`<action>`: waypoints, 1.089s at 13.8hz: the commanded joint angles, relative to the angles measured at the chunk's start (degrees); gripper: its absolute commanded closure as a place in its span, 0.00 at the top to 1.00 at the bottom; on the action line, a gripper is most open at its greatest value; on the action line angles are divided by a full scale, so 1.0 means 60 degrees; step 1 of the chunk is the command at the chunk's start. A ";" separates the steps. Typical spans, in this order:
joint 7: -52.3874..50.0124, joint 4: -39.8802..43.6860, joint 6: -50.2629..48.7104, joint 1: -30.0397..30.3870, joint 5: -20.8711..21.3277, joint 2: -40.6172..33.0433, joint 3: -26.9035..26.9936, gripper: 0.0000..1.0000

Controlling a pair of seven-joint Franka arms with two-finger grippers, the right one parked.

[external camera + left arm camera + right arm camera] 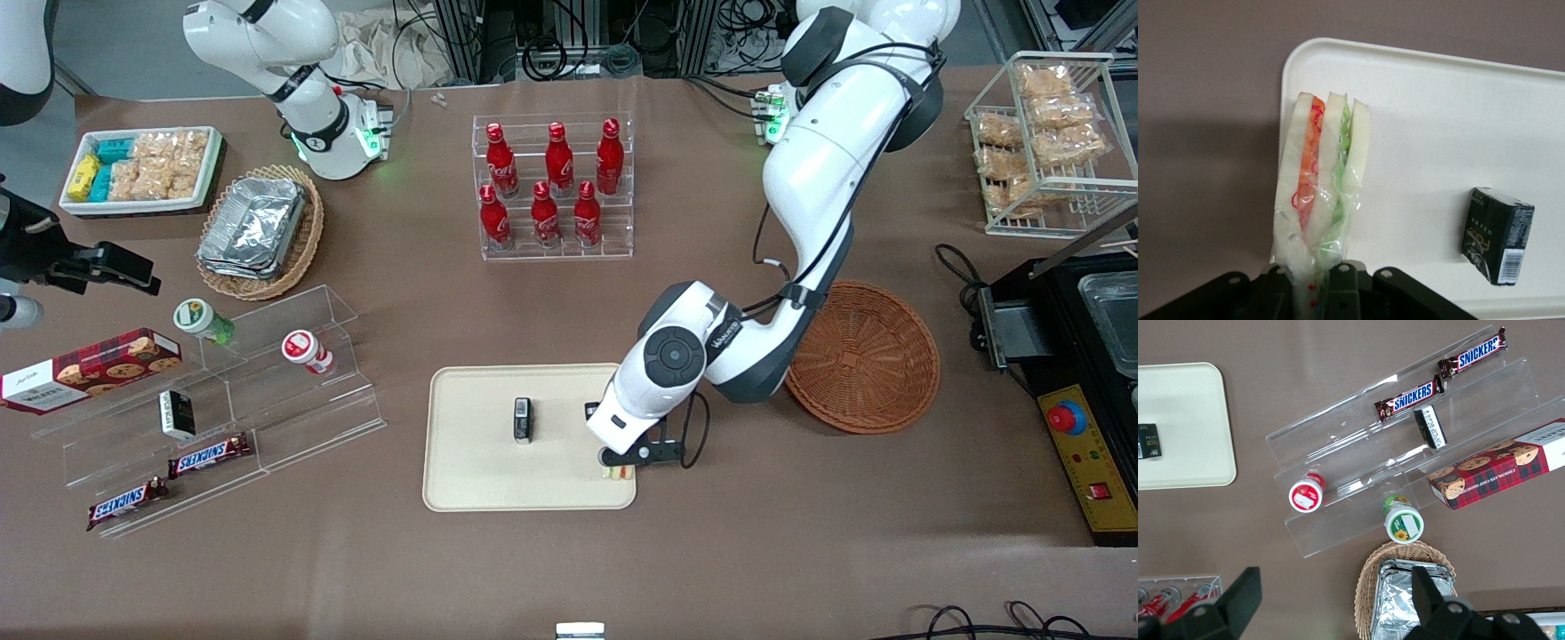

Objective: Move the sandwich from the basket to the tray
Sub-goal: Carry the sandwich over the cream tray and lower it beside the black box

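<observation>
My left gripper (622, 462) hangs over the edge of the cream tray (471, 480) that lies toward the working arm's end. It is empty above the wrapped wedge sandwich (1321, 180), pale bread with orange-red and green filling; the black fingers (1341, 290) are over its narrow end. In the front view only a small piece of the sandwich (620, 472) shows under the hand. The tray (1438, 120) lies under the sandwich and bears a small dark box (1497, 235), also seen in the front view (523, 420). The reddish-brown wicker basket (867, 360) is empty, beside the arm.
A clear rack of red bottles (553, 187) stands farther from the camera than the tray. Clear stepped shelves (258, 400) with snacks lie toward the parked arm's end. A white wire rack (1049, 142) and a black box (1085, 391) stand at the working arm's end.
</observation>
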 commanded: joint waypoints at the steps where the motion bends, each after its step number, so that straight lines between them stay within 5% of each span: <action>1: -0.0248 0.0456 0.0123 -0.0315 0.0530 0.0458 0.0039 0.00; 2: -0.0278 0.0456 0.0138 -0.0330 0.0620 0.0532 0.0054 0.00; 4: -0.0307 0.0456 0.0138 -0.0316 0.0606 0.0532 0.0039 0.23; 5: -0.0351 0.0456 0.0152 -0.0316 0.0577 0.0532 0.0039 0.54; 8: -0.0424 0.0442 0.0270 -0.0316 0.0621 0.0532 0.0069 0.99; 15: -0.0425 0.0442 -0.0998 -0.0199 0.0679 -0.0621 0.0098 1.00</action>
